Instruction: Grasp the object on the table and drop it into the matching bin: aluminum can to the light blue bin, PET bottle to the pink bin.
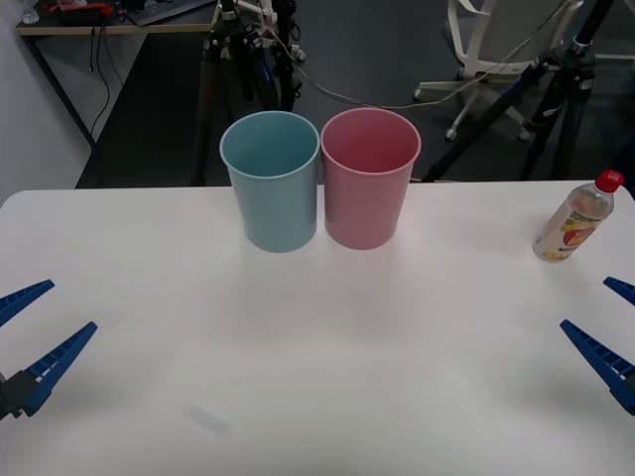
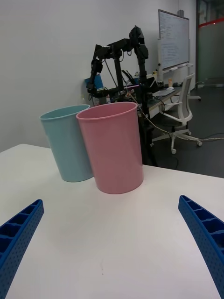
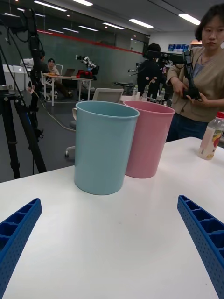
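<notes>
Two bins, one bottle, two end effectors; nothing grasped yet.

Item 1: bottle (image 1: 575, 220). Small clear plastic, red cap, white/yellow/red label. Stands upright w/ a slight lean on the counter (image 1: 317, 377), far right side near the back edge, well apart from both bins. Label: no brand or text legible; looks like a fruit graphic, can't confirm.

Item 2: pink bin (image 1: 369, 178). Tall, tapered, rolled rim. Back centre of counter, just beside the blue one, sides touching or nearly so. No markings seen. Matching drop point for a PET bottle.

Item 3: light blue bin (image 1: 271, 180). Same shape & size, on the robot's left of the pink. No markings. Not needed for this object.

Item 4: right end effector (image 1: 607, 332). Fingers spread wide, released, holding nothing. Well above the counter at the near right edge; bottle sits ahead of it, near.

Item 5: left end effector (image 1: 38, 325). Fingers also spread, empty, near left edge, idle.

Step in hand (judgement): start of task, approach not begun. Next move prob. falls to the right arm: reach fwd, line the fingers up on either side of the bottle body below the cap, close, lift, carry left over the pink rim, release. Risk: light bottle may tip if nudged.

Other writing: whiteboard (image 2: 173, 39) in room behind, marks too small to read.
</notes>
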`<state>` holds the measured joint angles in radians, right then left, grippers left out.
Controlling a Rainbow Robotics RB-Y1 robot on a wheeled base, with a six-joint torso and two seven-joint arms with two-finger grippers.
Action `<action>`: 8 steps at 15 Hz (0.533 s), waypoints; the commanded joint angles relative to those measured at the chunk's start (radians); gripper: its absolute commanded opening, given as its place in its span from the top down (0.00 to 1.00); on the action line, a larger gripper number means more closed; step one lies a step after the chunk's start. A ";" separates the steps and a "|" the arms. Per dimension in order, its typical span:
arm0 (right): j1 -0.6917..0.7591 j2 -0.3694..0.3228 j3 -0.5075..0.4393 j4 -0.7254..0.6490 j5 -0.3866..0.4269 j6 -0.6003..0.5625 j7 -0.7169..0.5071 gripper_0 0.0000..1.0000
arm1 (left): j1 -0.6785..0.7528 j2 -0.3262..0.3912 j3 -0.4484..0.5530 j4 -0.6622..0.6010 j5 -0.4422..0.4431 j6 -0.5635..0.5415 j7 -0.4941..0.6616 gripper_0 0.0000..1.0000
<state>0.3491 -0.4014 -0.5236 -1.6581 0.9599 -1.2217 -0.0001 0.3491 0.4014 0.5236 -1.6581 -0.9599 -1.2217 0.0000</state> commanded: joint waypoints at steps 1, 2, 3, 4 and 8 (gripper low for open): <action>0.000 0.000 0.000 0.000 0.000 0.000 0.000 0.00 | 0.000 0.000 0.000 0.000 0.000 0.000 0.000 0.00; -0.012 0.036 0.022 -0.011 0.000 -0.002 -0.001 0.00 | 0.000 0.000 0.000 0.000 0.000 0.000 0.000 0.00; -0.007 0.027 0.034 -0.029 -0.007 0.011 -0.003 0.00 | 0.000 0.000 0.000 0.000 0.000 0.000 0.000 0.00; -0.009 0.026 0.036 -0.029 -0.010 0.016 -0.004 0.00 | 0.000 0.000 0.000 0.000 0.000 0.000 0.000 0.00; 0.002 0.024 0.040 -0.031 -0.009 0.016 0.003 0.00 | 0.000 0.000 0.000 0.000 0.000 0.000 0.000 0.00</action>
<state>0.3498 -0.3782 -0.4836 -1.6887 0.9509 -1.2070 0.0008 0.3491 0.4014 0.5236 -1.6580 -0.9598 -1.2217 0.0000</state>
